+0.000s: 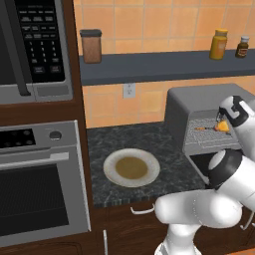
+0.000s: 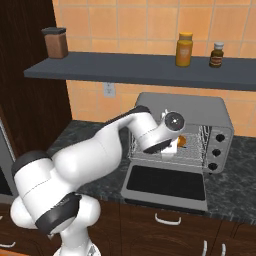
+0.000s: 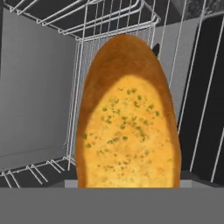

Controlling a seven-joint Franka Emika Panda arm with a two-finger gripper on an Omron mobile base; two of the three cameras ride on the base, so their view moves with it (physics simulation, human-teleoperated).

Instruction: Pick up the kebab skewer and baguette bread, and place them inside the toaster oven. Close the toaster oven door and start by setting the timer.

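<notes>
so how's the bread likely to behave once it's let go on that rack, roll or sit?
The bread looks oval and rounded, so it may rock or roll a little on the wire rack. It seems stiff, keeping its shape inside the oven. Probably light for its size, so a nudge from the claw could shift it.

The white arm rises from the base, bends at its dark elbow and reaches forward, wrist angled downward, with the gripper closed around the baguette bread.
</notes>
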